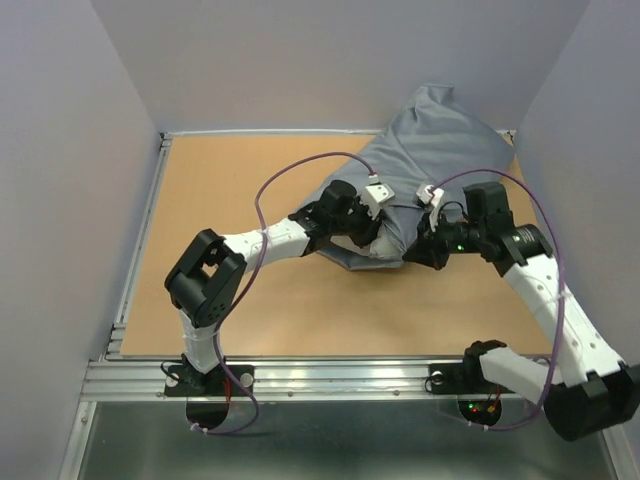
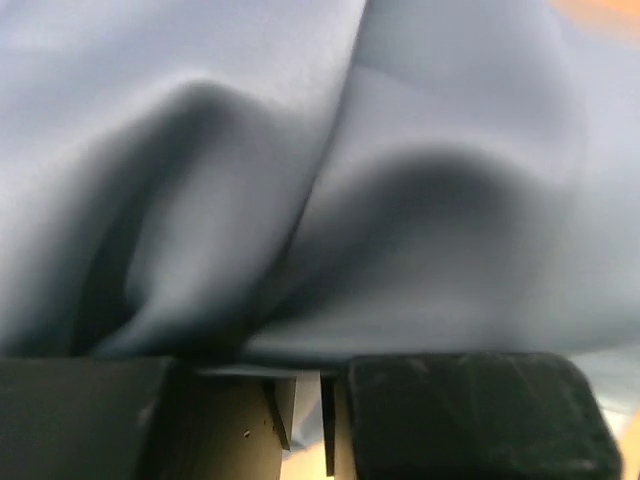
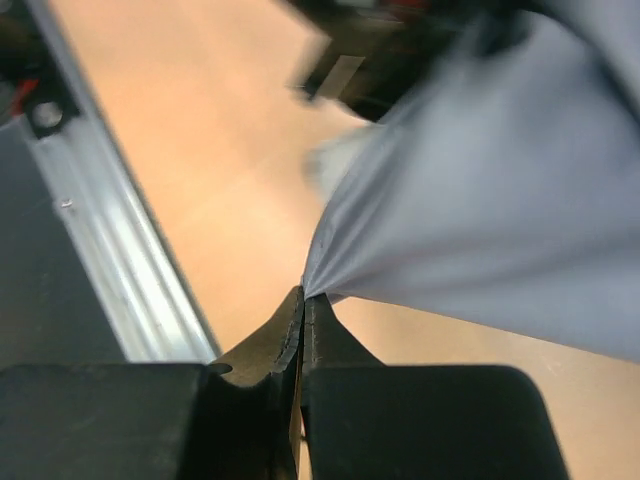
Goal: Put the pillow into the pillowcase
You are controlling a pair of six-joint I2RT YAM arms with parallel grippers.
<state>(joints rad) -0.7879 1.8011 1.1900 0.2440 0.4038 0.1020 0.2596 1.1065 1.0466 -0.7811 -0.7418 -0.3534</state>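
The blue-grey pillowcase (image 1: pixel 430 150) lies bulging at the far right of the table, its open end toward me. A strip of the off-white pillow (image 1: pixel 378 250) shows at that opening; the rest is hidden inside. My left gripper (image 1: pixel 372 232) is at the opening's left side, its jaws nearly closed with pillowcase cloth (image 2: pixel 400 150) between and over them (image 2: pixel 310 385). My right gripper (image 1: pixel 418 245) is at the opening's right side, shut on a pinched edge of the pillowcase (image 3: pixel 500 220), which pulls taut from its tips (image 3: pixel 304 295).
The wooden table (image 1: pixel 250 300) is ringed by grey walls close behind and to the right of the pillowcase. An aluminium rail (image 1: pixel 330 375) runs along the near edge and shows in the right wrist view (image 3: pixel 120 260). Purple cables loop over both arms.
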